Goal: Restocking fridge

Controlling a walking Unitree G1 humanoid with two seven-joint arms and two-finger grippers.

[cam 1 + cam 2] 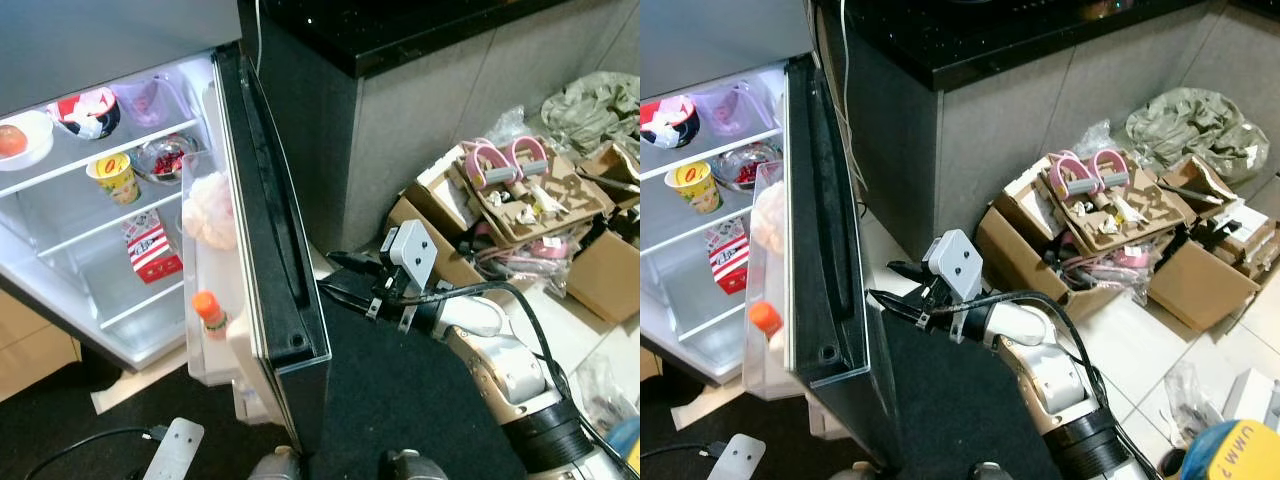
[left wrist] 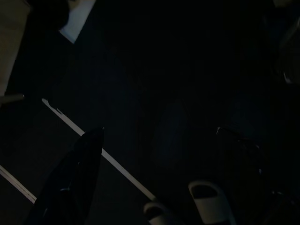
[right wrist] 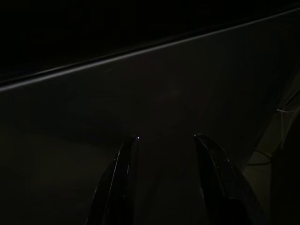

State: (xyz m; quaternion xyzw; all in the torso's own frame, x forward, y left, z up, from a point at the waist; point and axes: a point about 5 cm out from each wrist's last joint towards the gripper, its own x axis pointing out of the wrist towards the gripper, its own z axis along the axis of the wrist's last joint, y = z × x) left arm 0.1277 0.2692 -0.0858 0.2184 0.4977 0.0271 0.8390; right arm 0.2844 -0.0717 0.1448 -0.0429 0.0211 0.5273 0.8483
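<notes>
The fridge stands open, and its black door is seen edge-on in the middle of the head views. On the shelves sit a red-and-white bowl, a yellow cup, a glass bowl of red food and a red-and-white carton. The door bin holds an orange-capped bottle and a pale bag. My right gripper is open, its fingertips close to the door's dark outer face, with nothing between them. In the dark left wrist view one finger of the idle left gripper hangs over the floor.
A dark counter stands right behind the door. Cardboard boxes with pink clutter pile up on the tiled floor at the right. The white camera mount on my left gripper hangs over the black mat near the fridge's base. Pale slippers lie below the left arm.
</notes>
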